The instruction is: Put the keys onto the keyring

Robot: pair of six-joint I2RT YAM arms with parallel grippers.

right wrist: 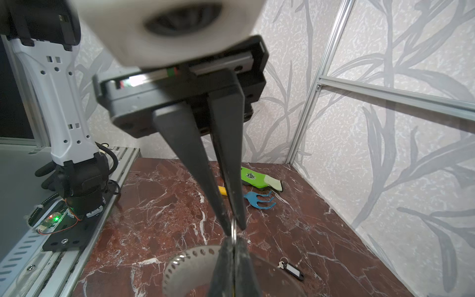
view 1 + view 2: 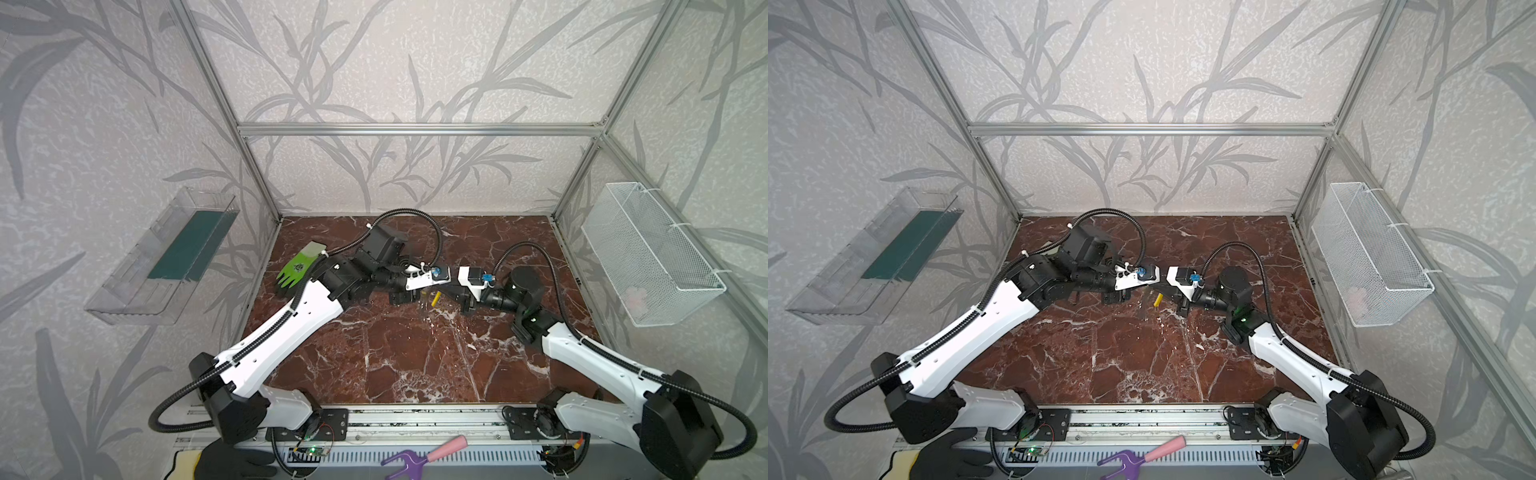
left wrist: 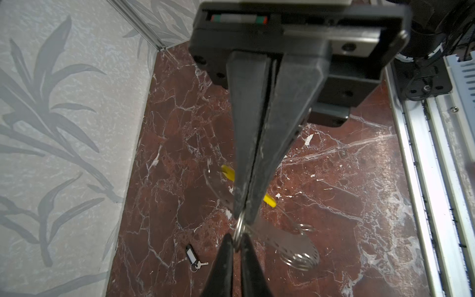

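Observation:
My two grippers meet tip to tip above the middle of the marble table [image 2: 415,357]. A small metal ring [image 1: 233,228] stands between them. My right gripper [image 1: 233,240] is shut on it. The fingertips of my left gripper [image 3: 237,237] stand narrowly apart on either side of it. Below them hangs the keyring [image 3: 285,241], a curved grey perforated band [image 1: 180,261]; a yellow piece [image 3: 270,201] shows behind the fingers and I cannot tell what it belongs to. One of the keys, with a black fob [image 3: 191,254], lies flat on the marble [image 1: 293,270], apart from both grippers.
A green glove [image 1: 253,177] and a blue fork-shaped tool [image 1: 258,201] lie near the far left corner. A wire basket [image 2: 648,257] hangs on the right wall, a clear tray [image 2: 166,266] on the left wall. A purple-and-pink hand rake [image 2: 419,455] lies at the front rail.

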